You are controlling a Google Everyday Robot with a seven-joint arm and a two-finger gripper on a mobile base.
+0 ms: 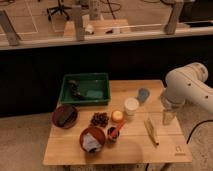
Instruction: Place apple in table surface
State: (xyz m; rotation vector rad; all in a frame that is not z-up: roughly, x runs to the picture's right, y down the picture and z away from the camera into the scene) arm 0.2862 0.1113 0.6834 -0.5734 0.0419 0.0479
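The apple [117, 116], small, round and yellow-orange, rests on the light-wood table surface [135, 145] between the dark grapes [99, 119] and the white cup [131, 106]. My gripper [168, 118] hangs from the white arm [187, 87] over the table's right side, a few hands' widths right of the apple and apart from it. It holds nothing that I can see.
A green tray [85, 89] sits at the back left. A dark red bowl [65, 116], an orange bowl [92, 139] with something white, a small dark cup [113, 133], a blue-grey disc [143, 95] and a yellowish stick [150, 131] are on the table.
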